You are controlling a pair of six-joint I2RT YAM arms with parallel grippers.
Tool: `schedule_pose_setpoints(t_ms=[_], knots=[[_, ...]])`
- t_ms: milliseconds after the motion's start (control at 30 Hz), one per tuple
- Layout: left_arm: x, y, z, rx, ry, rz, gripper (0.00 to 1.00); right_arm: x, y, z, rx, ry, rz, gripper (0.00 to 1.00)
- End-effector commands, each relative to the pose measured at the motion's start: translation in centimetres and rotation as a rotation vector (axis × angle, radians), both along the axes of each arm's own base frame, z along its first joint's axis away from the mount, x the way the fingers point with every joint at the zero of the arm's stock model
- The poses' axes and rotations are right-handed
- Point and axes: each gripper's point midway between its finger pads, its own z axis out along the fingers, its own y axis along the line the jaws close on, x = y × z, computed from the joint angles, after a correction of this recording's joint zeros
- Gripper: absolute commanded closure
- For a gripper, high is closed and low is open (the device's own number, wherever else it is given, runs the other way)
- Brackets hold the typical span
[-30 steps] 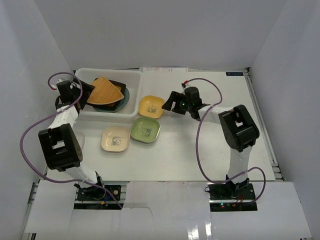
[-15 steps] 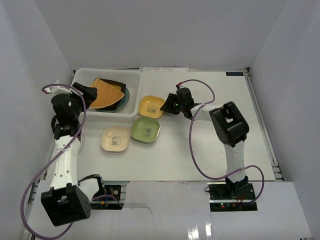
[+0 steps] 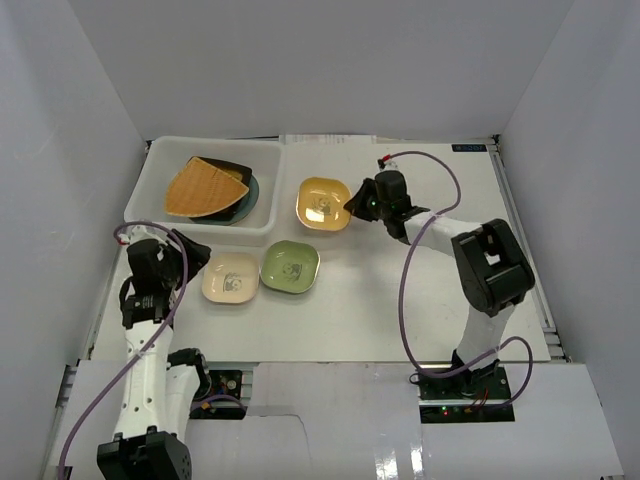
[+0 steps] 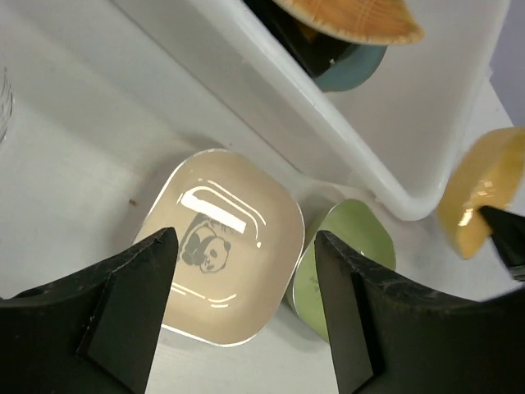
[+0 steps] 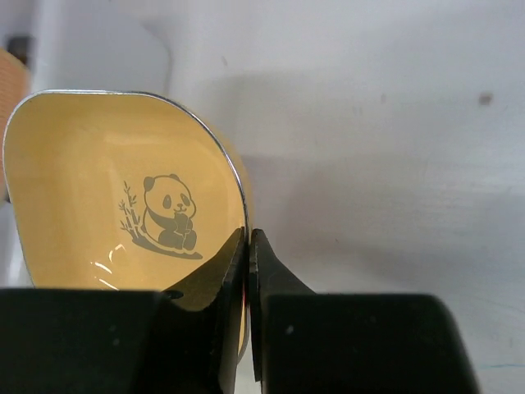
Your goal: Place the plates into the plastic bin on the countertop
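My right gripper [image 3: 352, 206] [image 5: 248, 246] is shut on the right rim of the yellow plate [image 3: 323, 203] [image 5: 123, 197], which is tilted up just right of the plastic bin [image 3: 200, 228] [image 4: 344, 139]. In the bin an orange fan-shaped plate [image 3: 205, 187] [image 4: 353, 16] lies on a dark square plate and a blue one. The cream plate [image 3: 231, 277] [image 4: 217, 263] and the green plate [image 3: 290, 266] [image 4: 349, 263] lie side by side on the countertop [image 3: 400, 300] in front of the bin. My left gripper [image 3: 193, 260] [image 4: 246, 246] hangs open over the cream plate, holding nothing.
The bin's front wall runs close behind the cream and green plates. White enclosure walls stand at the left, back and right. The right arm's purple cable [image 3: 405, 290] loops over the countertop's right half.
The right gripper shut on the yellow plate's rim and lifted it up and right. The left arm drew back from the bin to the cream plate, its jaws a little narrower.
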Motion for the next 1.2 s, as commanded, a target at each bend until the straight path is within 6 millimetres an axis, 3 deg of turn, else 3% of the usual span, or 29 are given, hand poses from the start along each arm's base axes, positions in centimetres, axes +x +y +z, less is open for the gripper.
schedule_pose_setpoints(t_ms=[0, 67, 100, 200, 233, 367, 400, 433, 467, 500, 533, 567, 600, 633, 767, 867, 1000, 1033, 1100, 1133, 1167], knots=[[-1.3, 0.6, -1.0, 0.000, 0.076, 0.098, 0.22, 2.3, -1.4, 10.8, 0.061, -0.278, -0.059, 0.92], [-1.6, 0.7, -2.8, -0.012, 0.140, 0.121, 0.22, 2.2, -1.2, 13.4, 0.053, -0.327, -0.030, 0.92], [-1.8, 1.3, -3.8, -0.029, 0.176, 0.185, 0.22, 2.6, -0.4, 16.0, 0.067, -0.369, -0.019, 0.92], [-2.8, 2.0, -5.7, -0.062, 0.262, 0.288, 0.23, 2.2, 2.6, 18.2, 0.050, -0.403, 0.061, 0.92], [-2.9, 1.9, -6.0, -0.094, 0.265, 0.315, 0.23, 3.4, 3.6, 20.1, 0.044, -0.449, 0.047, 0.92], [-3.1, 2.6, -7.1, -0.085, 0.257, 0.363, 0.16, 4.1, 9.9, 22.4, 0.084, -0.472, 0.133, 0.92], [-3.1, 2.6, -7.5, -0.083, 0.262, 0.361, 0.14, 4.9, 11.3, 20.1, 0.057, -0.429, 0.143, 0.92], [-3.3, 2.6, -8.3, -0.081, 0.277, 0.360, 0.13, 5.5, 12.5, 23.3, 0.089, -0.485, 0.134, 0.92], [-3.1, 2.5, -8.5, -0.085, 0.275, 0.356, 0.11, 5.3, 14.2, 23.4, 0.098, -0.490, 0.151, 0.92], [-3.1, 2.2, -9.0, -0.096, 0.285, 0.340, 0.11, 6.3, 15.7, 20.7, 0.075, -0.454, 0.155, 0.92], [-3.1, 2.0, -9.9, -0.100, 0.304, 0.333, 0.10, 6.9, 16.6, 23.9, 0.117, -0.511, 0.135, 0.92], [-3.2, 1.7, -10.4, -0.109, 0.316, 0.320, 0.10, 7.6, 18.7, 20.8, 0.099, -0.480, 0.148, 0.92], [-3.3, 1.6, -10.8, -0.113, 0.327, 0.315, 0.11, 7.9, 19.7, 20.5, 0.101, -0.483, 0.149, 0.92], [-3.4, 1.4, -11.4, -0.119, 0.338, 0.309, 0.11, 7.9, 20.7, 23.1, 0.143, -0.536, 0.146, 0.92], [-3.2, 0.8, -12.1, -0.129, 0.330, 0.272, 0.12, 6.8, 24.8, 19.0, 0.148, -0.542, 0.153, 0.92], [-3.1, 0.3, -12.6, -0.137, 0.342, 0.243, 0.14, 6.7, 26.3, 17.0, 0.148, -0.544, 0.127, 0.92], [-3.1, -0.1, -12.9, -0.147, 0.331, 0.221, 0.24, 6.8, 27.0, 16.4, 0.165, -0.538, 0.095, 0.92], [-3.1, -0.1, -12.9, -0.146, 0.330, 0.220, 0.30, 6.7, 27.0, 16.3, 0.160, -0.539, 0.093, 0.92], [-3.0, -0.1, -12.7, -0.142, 0.318, 0.216, 0.41, 6.4, 27.0, 15.7, 0.150, -0.526, 0.090, 0.84], [-3.0, -0.1, -12.7, -0.141, 0.318, 0.215, 0.52, 6.3, 26.9, 15.2, 0.144, -0.517, 0.095, 0.78], [-3.0, -0.1, -12.7, -0.139, 0.316, 0.216, 0.58, 6.2, 26.8, 15.1, 0.144, -0.510, 0.096, 0.63]])
